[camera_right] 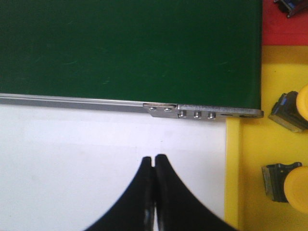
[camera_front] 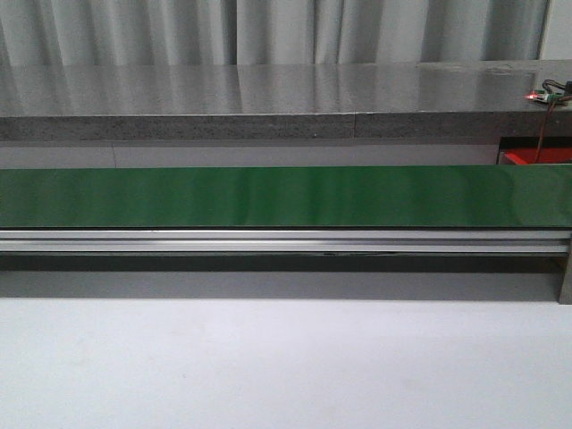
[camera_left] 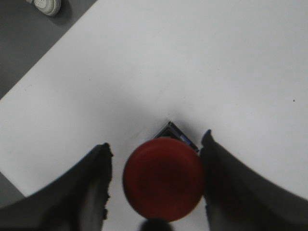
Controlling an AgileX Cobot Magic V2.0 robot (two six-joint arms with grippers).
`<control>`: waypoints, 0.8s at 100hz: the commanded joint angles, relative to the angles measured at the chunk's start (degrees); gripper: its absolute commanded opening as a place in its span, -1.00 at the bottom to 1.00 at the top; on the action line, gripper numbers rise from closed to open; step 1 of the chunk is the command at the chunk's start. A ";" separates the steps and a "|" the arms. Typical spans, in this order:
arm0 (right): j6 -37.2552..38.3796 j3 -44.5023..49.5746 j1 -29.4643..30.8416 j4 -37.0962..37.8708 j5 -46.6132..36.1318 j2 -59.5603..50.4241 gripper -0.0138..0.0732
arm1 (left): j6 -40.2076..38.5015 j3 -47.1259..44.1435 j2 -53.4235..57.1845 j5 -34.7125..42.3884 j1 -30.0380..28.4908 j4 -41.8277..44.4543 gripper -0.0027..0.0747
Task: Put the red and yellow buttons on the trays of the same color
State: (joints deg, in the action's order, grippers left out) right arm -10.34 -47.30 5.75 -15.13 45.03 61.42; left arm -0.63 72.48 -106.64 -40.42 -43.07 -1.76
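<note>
In the left wrist view a red button (camera_left: 163, 178) on a black base stands on the white table between the fingers of my left gripper (camera_left: 156, 159). The jaws are open; one finger touches the cap and a gap shows at the other. My right gripper (camera_right: 154, 159) is shut and empty over the white table, beside the yellow tray (camera_right: 248, 163). Two yellow buttons (camera_right: 294, 108) (camera_right: 291, 182) lie on that tray. A red tray (camera_right: 284, 26) lies beyond it, also showing in the front view (camera_front: 536, 157). Neither gripper shows in the front view.
A green conveyor belt (camera_front: 268, 197) with a metal rail (camera_right: 202, 111) runs across the table. A grey ledge (camera_front: 268, 107) stands behind it. The table's edge and a white round object (camera_left: 47, 6) on the floor show in the left wrist view. A dark part (camera_right: 291, 6) lies on the red tray.
</note>
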 commanded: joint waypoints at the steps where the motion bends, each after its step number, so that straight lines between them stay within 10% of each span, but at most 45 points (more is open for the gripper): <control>1: -0.51 -1.37 -0.15 -0.77 -1.74 -1.12 -0.85 | -0.43 1.57 1.92 2.25 -0.06 -0.54 -0.41; 41: -0.51 -1.37 -0.15 -0.77 -1.81 -1.12 -0.85 | 0.63 1.57 6.43 1.36 0.93 -1.14 -0.63; 80: -0.51 -1.37 -0.15 -0.77 -1.86 -1.12 -0.85 | 4.07 2.12 14.01 1.34 13.79 -3.17 -0.63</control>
State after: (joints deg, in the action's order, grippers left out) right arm -10.42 -47.30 5.75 -15.13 45.03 61.42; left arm 2.91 72.48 -96.07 -40.89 -32.04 -4.12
